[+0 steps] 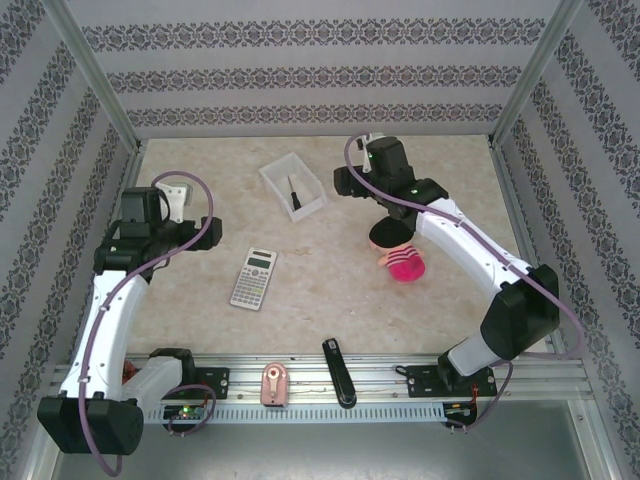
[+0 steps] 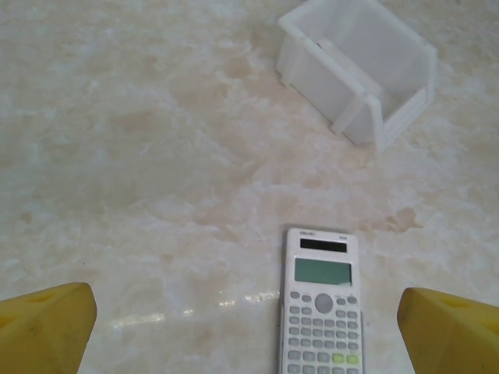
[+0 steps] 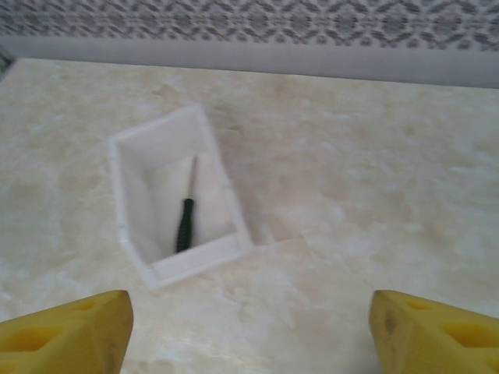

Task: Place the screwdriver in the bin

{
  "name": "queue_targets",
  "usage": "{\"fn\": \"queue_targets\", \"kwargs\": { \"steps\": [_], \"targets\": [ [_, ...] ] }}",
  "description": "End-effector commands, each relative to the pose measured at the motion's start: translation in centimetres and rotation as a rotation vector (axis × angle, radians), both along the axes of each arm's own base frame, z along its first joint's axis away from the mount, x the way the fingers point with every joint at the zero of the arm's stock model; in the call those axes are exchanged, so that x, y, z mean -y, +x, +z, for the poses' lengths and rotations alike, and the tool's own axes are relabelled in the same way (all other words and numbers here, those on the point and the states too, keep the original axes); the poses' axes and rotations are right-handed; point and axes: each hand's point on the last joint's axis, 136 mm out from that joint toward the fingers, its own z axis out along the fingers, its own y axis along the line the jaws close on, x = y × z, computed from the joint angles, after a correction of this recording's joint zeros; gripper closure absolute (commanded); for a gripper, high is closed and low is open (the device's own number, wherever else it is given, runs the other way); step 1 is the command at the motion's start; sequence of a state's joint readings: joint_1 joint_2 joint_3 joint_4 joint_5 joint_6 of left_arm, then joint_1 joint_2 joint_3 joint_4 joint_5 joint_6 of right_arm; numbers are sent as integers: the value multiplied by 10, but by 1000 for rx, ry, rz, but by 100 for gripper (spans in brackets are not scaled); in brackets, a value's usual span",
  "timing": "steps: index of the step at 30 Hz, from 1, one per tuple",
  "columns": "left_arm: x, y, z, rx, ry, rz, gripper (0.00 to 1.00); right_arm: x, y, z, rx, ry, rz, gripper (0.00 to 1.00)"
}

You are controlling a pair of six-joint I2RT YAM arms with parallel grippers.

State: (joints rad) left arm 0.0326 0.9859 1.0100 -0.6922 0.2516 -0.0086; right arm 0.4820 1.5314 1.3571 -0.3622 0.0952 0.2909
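the screwdriver (image 3: 185, 222) lies flat on the floor of the bin (image 3: 129, 202). its black handle points to 6 o'clock in the right wrist view and its thin metal tip points to 12 o'clock. nothing holds it. so we think the main job is done, and what is left is to take the arm away.

the right gripper (image 3: 249, 319) has its yellow fingers wide apart, with nothing between them. in its own view the bin sits at about 11 o'clock from the gap between the fingers, a little way off and not touching. from above, this gripper hangs just beside the bin, at the bin's 3 o'clock side.

to do this step well, we would keep the fingers apart and pull the arm back toward 5 o'clock in the top view, away from the bin. we should go slow and not brush the thin white wall, for the bin looks light and may slide or tip. the pink striped toy (image 1: 402, 262) lies under the right arm, so we would go over it, not through it.

the left gripper (image 2: 245, 319) is wide apart too and holds nothing. the calculator (image 2: 321, 300) lies on the tabletop (image 2: 140, 156) right by it, and the bin is at 1 o'clock in its view, well apart. we think this arm can rest where it is.
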Motion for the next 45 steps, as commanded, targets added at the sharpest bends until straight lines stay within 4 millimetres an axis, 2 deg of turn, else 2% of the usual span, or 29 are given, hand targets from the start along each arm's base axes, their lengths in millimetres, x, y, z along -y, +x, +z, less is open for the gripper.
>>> {"fn": "queue_targets", "kwargs": {
  "steps": [1, 6, 12, 18, 21, 25, 28, 31, 35, 39, 42, 45],
  "targets": [
    [-17, 14, 6, 115, 21, 125, 1, 31, 3, -8, -15, -48, -106, 14],
    [-32, 25, -5, 186, 64, 201, 1, 68, -2, -8, 65, -41, -198, 2],
    [-44, 53, -28, 272, 109, 248, 1, 127, -11, -9, 200, -109, -338, 2],
    [-46, 69, -53, 358, 114, 250, 1, 167, -26, -32, 228, -92, -441, 2],
    [-44, 72, -64, 427, 118, 235, 1, 175, -31, -44, 243, -93, -455, 2],
    [-45, 76, -85, 417, 117, 234, 1, 185, -40, -61, 300, -155, -455, 2],
    [-41, 80, -97, 450, 108, 206, 1, 183, -44, -67, 398, -161, -420, 2],
    [-41, 84, -106, 476, 100, 205, 1, 174, -44, -81, 381, -229, -336, 2],
    [-48, 89, -126, 472, 94, 245, 1, 186, -48, -93, 402, -286, -350, 2],
    [-45, 83, -133, 519, 88, 230, 1, 196, -42, -117, 362, -233, -370, 2],
    [-44, 79, -131, 567, 86, 228, 1, 197, -35, -116, 385, -240, -377, 2],
    [-44, 82, -134, 534, 86, 223, 1, 202, -28, -122, 376, -232, -382, 2]
  ]
}}
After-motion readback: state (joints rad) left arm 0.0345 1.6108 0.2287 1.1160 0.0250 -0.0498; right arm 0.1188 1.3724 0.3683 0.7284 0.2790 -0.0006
